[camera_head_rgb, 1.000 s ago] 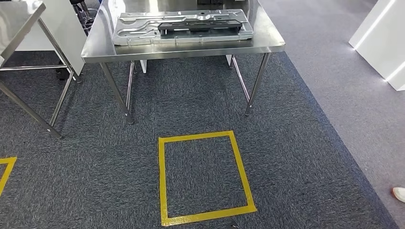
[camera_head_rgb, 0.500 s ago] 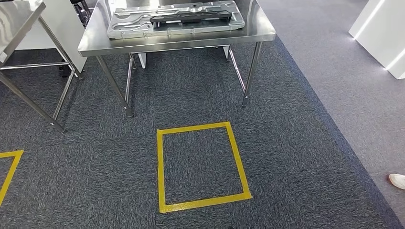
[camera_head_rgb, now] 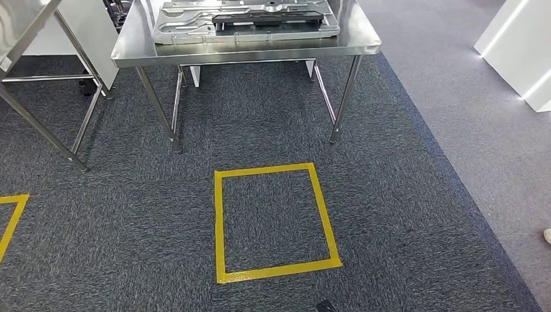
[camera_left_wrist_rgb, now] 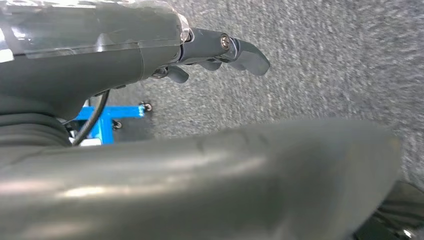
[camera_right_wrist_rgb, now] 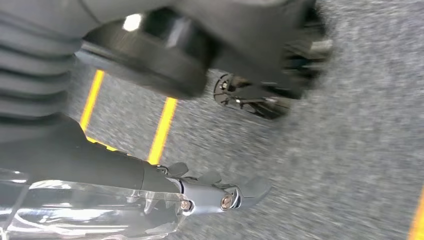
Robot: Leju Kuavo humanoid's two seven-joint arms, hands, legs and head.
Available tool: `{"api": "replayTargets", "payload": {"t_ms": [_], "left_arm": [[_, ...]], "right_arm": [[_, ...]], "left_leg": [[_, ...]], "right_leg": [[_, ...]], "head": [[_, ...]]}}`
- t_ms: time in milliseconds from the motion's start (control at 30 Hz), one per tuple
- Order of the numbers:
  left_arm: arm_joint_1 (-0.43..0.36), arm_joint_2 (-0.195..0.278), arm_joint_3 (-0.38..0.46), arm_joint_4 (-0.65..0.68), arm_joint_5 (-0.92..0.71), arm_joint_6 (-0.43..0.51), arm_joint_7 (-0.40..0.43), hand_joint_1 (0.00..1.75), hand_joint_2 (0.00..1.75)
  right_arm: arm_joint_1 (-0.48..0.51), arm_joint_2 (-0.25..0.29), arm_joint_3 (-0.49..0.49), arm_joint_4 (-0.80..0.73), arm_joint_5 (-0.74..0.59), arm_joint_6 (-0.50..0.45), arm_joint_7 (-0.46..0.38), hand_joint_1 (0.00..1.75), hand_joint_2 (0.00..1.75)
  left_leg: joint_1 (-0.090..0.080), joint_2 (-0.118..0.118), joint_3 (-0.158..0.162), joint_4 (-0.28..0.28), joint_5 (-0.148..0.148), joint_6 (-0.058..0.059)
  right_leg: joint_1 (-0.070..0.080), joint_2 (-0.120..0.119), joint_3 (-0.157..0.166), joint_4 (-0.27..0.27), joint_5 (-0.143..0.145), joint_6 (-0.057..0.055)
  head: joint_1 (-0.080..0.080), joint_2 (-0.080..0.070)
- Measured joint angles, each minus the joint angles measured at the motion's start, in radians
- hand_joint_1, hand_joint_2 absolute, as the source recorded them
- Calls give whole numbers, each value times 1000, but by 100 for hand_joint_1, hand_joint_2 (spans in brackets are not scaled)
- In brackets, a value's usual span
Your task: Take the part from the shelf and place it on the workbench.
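The part (camera_head_rgb: 243, 19), a silvery stamped panel carrying a dark bar, lies flat on the far workbench (camera_head_rgb: 133, 45). No readable lettering. Left hand (camera_left_wrist_rgb: 215, 52) and right hand (camera_right_wrist_rgb: 220, 192) hang with fingers extended, holding nothing.

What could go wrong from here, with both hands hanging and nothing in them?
The robot could walk into the steel table: its near legs stand just past the yellow floor square. A person's shoe sits at the right edge, so someone may be near the path. The left hand and right hand hold nothing, and the metal panel is already on the table, so the part may not have been picked up.
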Motion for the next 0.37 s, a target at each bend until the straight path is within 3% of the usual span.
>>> {"api": "replayTargets", "payload": {"t_ms": [33,67,167,233,367], "left_arm": [[-1,2,-20,-10,26,-7,0,0,0],[-2,4,-40,-21,51,-13,-1,0,0],[-10,10,-98,-58,125,-32,-2,0,0],[-17,16,-138,-80,176,-45,-3,0,0],[-13,28,-204,-101,267,-68,-4,0,0]], "right_arm": [[14,-5,1,1,-12,4,2,0,0],[29,-9,1,2,-24,8,4,0,0],[69,-23,5,8,-58,20,14,0,0],[90,-29,10,11,-82,28,18,0,0],[117,-39,19,11,-124,43,23,0,0]], "left_leg": [[0,0,-1,1,0,-1],[1,-1,-1,3,0,-2],[3,-6,-5,15,-3,-15],[1,-10,-12,22,-5,-31],[5,-19,-16,26,-6,-53]], "right_leg": [[-5,0,-14,27,1,5],[-10,0,-9,15,21,9],[-21,7,83,-179,120,15],[-19,15,115,-251,142,7],[-15,1,113,-259,148,-20]], "head": [[0,0],[0,0],[0,0],[0,0],[0,0]]}}
